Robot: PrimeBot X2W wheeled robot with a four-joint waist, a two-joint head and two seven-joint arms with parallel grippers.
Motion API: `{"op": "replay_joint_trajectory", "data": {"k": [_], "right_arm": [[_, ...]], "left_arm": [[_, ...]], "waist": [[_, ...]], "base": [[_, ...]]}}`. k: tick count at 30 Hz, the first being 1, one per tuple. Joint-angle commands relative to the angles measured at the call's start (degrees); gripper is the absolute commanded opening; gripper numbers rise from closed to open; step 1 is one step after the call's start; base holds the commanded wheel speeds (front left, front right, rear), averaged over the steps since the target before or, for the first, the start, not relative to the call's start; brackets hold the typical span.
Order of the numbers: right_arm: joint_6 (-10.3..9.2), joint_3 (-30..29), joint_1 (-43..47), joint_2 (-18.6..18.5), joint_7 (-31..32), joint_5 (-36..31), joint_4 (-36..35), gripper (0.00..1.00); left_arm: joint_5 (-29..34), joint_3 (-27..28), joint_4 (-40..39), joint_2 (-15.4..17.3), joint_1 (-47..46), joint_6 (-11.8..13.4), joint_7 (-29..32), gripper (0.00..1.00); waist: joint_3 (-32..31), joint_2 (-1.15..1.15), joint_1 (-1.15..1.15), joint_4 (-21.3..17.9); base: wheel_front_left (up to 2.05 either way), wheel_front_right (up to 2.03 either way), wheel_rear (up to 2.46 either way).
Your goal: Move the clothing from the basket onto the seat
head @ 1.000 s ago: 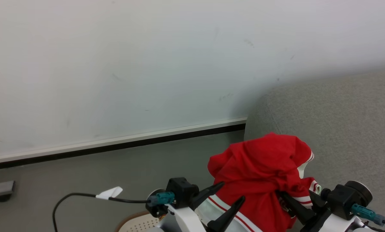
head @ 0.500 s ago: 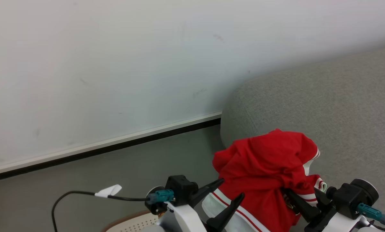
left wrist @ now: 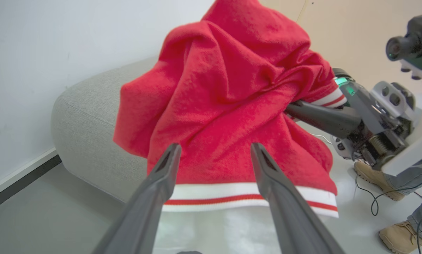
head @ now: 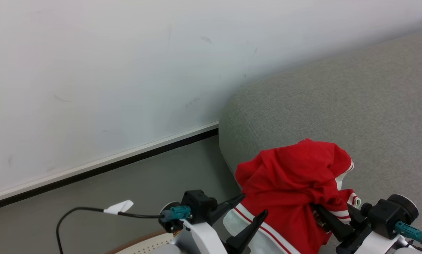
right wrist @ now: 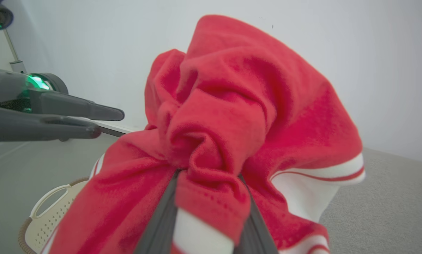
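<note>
Near the seat (head: 338, 106), the clothing (head: 292, 176) stays clamped in the right jaws.

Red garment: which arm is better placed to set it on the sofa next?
Right. The right end effector is shut on the bunched red garment, held up with the sofa just behind it. The left end effector is open, gripping nothing.

Left tool (head: 255, 204) and right tool (head: 326, 211): long dark tapered fingers (head: 247, 233), black wrist housings (head: 197, 204), white forearm shells (head: 204, 240), teal plugs (head: 178, 213), black cable (head: 77, 211), white tag (head: 119, 208).
</note>
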Motion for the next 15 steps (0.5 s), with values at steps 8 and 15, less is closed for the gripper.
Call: {"op": "replay_joint_trajectory", "data": {"k": [8, 15], "right_arm": [[-0.10, -0.7, 0.2, -0.1, 0.0, -0.4, -0.6, 0.00], [-0.10, -1.3, 0.7, -0.2, -0.3, -0.5, -0.6, 0.00]], "left_arm": [[-0.3, 0.0, 0.3, 0.2, -0.8, 0.2, -0.6, 1.00], [-0.4, -0.2, 0.4, 0.2, -1.2, 0.1, -0.5, 1.00]], "waist": [[0.2, 0.00, 0.00, -2.9], [0.4, 0.00, 0.00, -4.2]], "base": [[0.00, 0.00, 0.00], [0.00, 0.00, 0.00]]}}
